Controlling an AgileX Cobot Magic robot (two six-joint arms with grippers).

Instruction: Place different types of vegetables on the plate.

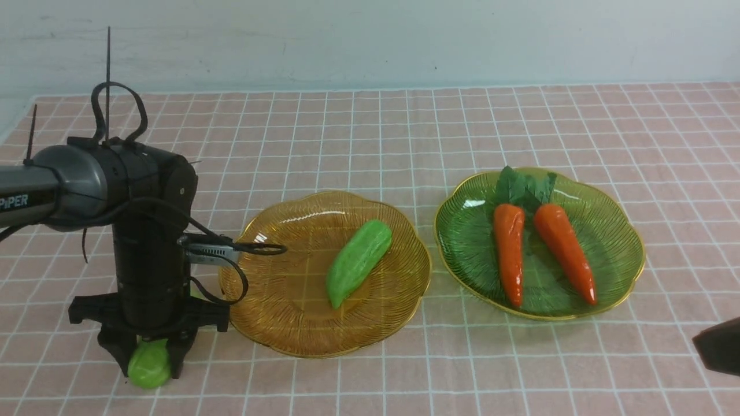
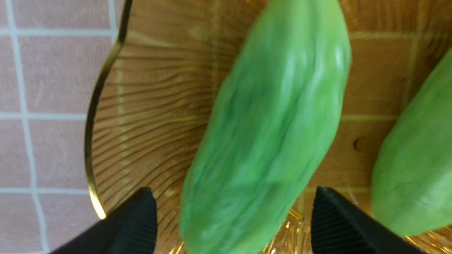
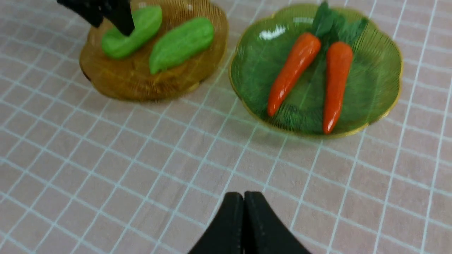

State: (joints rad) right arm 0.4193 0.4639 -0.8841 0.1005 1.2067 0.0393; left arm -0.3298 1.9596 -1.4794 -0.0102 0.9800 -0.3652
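In the front view my left gripper (image 1: 149,358) points down at the table's front left, its fingers straddling a light-green gourd (image 1: 149,365) beside the amber plate (image 1: 277,323). A second gourd (image 1: 358,263) lies on that plate. The wrist views differ. In the left wrist view the gripper (image 2: 233,192) is open around a gourd (image 2: 268,134) lying on the amber plate (image 2: 141,106), with small gaps on both sides and the other gourd (image 2: 416,169) alongside. Two orange carrots (image 1: 509,254) (image 1: 565,251) lie on the green plate (image 1: 613,231). My right gripper (image 3: 243,197) is shut and empty.
The right wrist view shows both gourds (image 3: 130,33) (image 3: 182,44) on the amber plate (image 3: 116,84) and both carrots on the green plate (image 3: 381,70). The pink checked cloth (image 1: 370,144) covers the table. The right arm's tip (image 1: 717,349) shows at the front right.
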